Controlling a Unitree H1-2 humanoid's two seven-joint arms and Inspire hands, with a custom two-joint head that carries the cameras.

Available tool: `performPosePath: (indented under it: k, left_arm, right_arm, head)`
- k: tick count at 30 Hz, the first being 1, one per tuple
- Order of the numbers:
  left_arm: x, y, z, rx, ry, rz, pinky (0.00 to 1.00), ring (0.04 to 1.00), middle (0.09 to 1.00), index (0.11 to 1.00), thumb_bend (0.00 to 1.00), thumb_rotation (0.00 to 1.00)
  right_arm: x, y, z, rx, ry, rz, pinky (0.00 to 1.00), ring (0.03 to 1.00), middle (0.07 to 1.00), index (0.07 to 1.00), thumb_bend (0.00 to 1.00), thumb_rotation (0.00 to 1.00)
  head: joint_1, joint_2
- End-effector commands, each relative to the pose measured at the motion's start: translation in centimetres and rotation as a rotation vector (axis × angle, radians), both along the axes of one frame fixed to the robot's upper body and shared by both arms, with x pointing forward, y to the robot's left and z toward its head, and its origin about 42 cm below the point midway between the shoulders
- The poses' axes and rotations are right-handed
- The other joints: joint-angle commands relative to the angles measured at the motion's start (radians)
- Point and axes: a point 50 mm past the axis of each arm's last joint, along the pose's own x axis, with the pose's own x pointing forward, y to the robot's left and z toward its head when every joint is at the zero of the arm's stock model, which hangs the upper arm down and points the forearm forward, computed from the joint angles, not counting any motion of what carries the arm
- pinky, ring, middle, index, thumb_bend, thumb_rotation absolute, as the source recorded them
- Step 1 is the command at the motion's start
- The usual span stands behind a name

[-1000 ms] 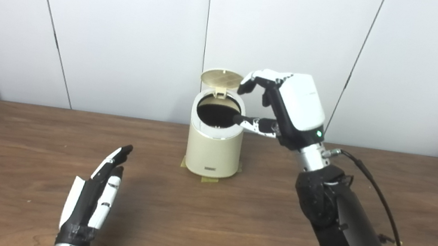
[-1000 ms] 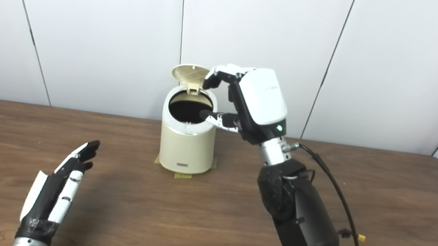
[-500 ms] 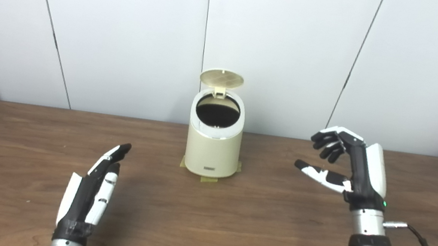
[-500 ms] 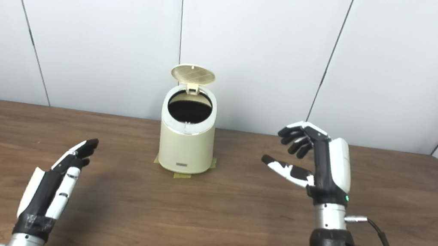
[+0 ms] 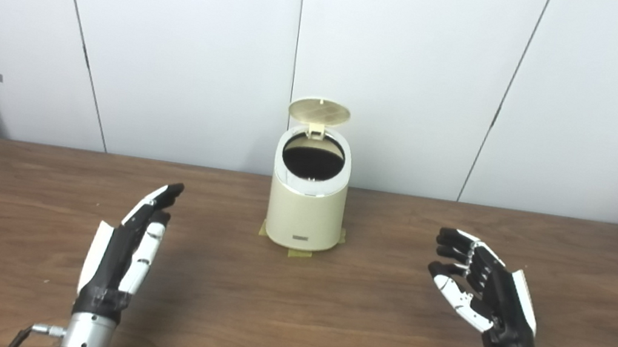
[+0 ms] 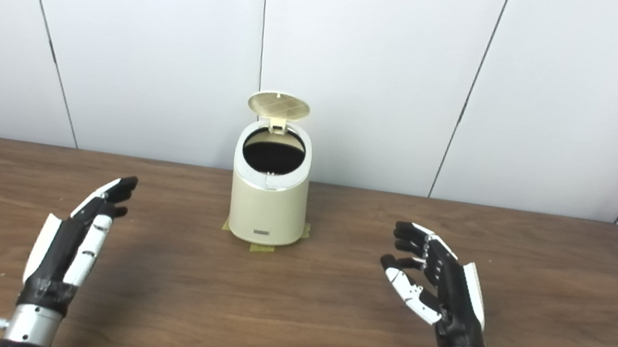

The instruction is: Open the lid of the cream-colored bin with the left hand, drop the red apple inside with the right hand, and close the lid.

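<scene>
The bin stands straight up, its lid tipped up behind. Left hand and right hand wait beside it, fingers spread, holding nothing.

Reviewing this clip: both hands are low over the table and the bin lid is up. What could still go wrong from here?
1. The lid stands upright on the cream bin, while the left hand and right hand are both open and well clear of it; the run may end unclosed.
2. No apple is visible, and the dark opening hides its contents, so the drop cannot be confirmed.
</scene>
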Motion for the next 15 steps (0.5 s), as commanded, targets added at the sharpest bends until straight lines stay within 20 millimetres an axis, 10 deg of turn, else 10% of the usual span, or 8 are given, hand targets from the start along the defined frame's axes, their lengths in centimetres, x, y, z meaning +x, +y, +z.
performPosePath:
  k: [1,15]
  left_arm:
    - [2.0,-0.7,4.5,0.007,-0.117,-0.017,0.90,0.921,0.902,0.877,0.48,1.00]
    - [6.6,-9.1,15.8,0.556,-0.245,0.057,1.00,1.000,0.978,0.950,0.99,0.92]
  right_arm:
    - [0.5,0.1,1.1,0.017,-0.066,-0.025,0.61,0.719,0.732,0.724,0.19,0.33]
    - [0.3,0.4,0.0,0.018,-0.044,-0.048,0.55,0.669,0.697,0.693,0.21,0.36]
  head:
    - [0.000,0.000]
    - [-0.009,0.017]
